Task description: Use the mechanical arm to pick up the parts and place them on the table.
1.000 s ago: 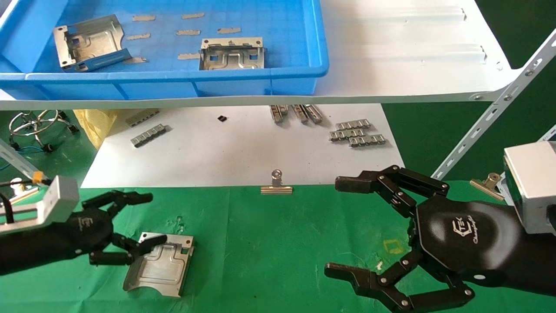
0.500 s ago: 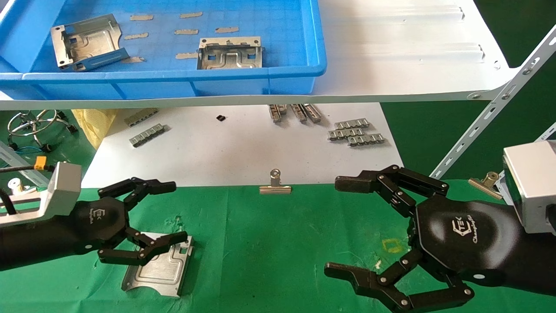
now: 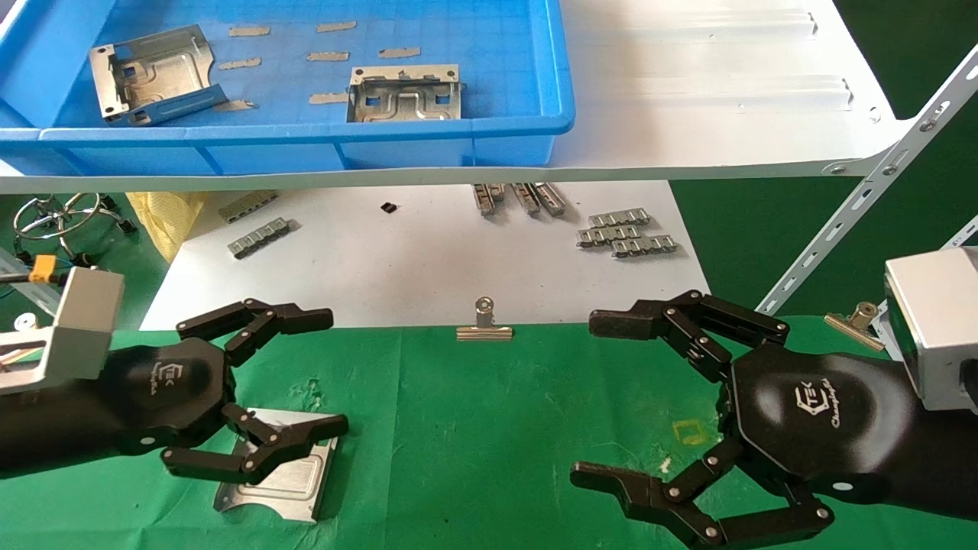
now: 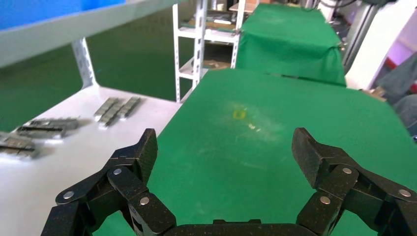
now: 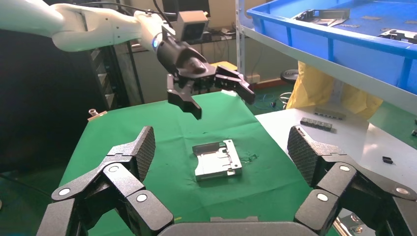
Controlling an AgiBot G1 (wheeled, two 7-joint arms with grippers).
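One silvery part lies flat on the green table at the near left; it also shows in the right wrist view. My left gripper is open and empty. It hovers above the part's left side, and its lower fingers cover the part's upper edge in the head view. The right wrist view shows this hand well clear above the part. Two more parts lie in the blue bin on the shelf. My right gripper is open and empty at the near right.
The white shelf overhangs the white board, which holds ridged grey strips. Binder clips sit at the cloth's far edge. A yellow square outline is near my right hand. A slanted shelf brace stands at the right.
My left hand has let go of the part, risen off it and moved to the right with its fingers spread wider. The part stays on the cloth. The right arm has not moved.
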